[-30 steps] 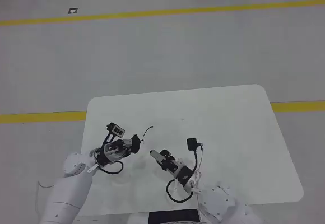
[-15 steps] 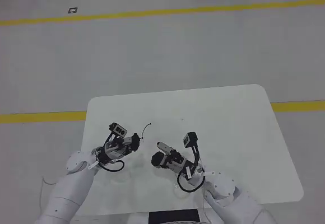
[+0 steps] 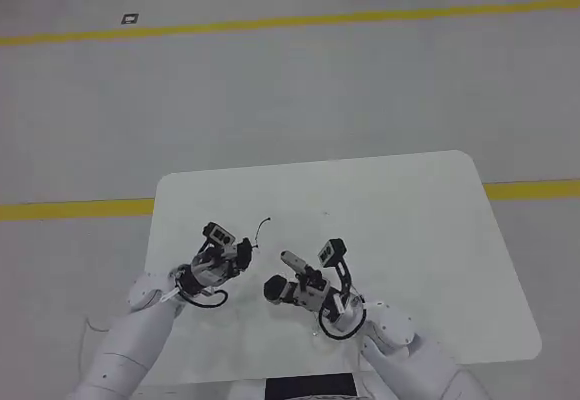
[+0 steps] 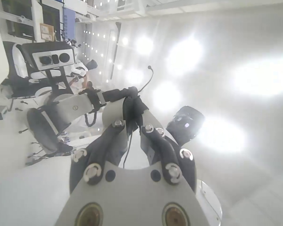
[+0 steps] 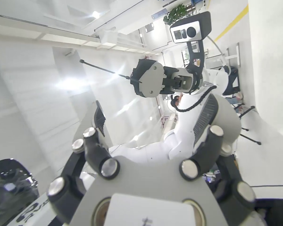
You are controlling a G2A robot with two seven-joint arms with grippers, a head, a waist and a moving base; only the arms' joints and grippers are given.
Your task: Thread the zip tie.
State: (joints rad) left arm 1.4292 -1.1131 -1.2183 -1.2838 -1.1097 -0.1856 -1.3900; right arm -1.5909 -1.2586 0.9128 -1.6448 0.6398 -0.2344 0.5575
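1. A white desk (image 3: 420,200) with rounded corners is seen from above. Both robot arms are over the part of it nearest the robot, toward its left side.
2. The left pincer (image 3: 241,256) is pressed together, pinching a thin black zip tie (image 3: 261,234). The zip tie is off the desk, held only by this pincer.
3. From above, the free length of the zip tie sticks out from the left pincer and runs away from the robot, bending slightly near its end.
4. In the left wrist view, the left pincer's dark fingers (image 4: 141,109) meet on the zip tie (image 4: 147,79). The free part curves away from the fingertips and ends in a small blocky head, set against bright ceiling lights (image 4: 261,81). A thinner stretch of the zip tie runs back between the fingers toward the wrist.
5. The right pincer (image 3: 280,277) is near the left pincer, on its right. It is spread wide and holds nothing, and it does not touch the zip tie.
6. In the right wrist view, the right pincer's fingers stand far apart. Beyond them is the left pincer (image 5: 133,79), with the zip tie (image 5: 99,67) poking straight out of it.
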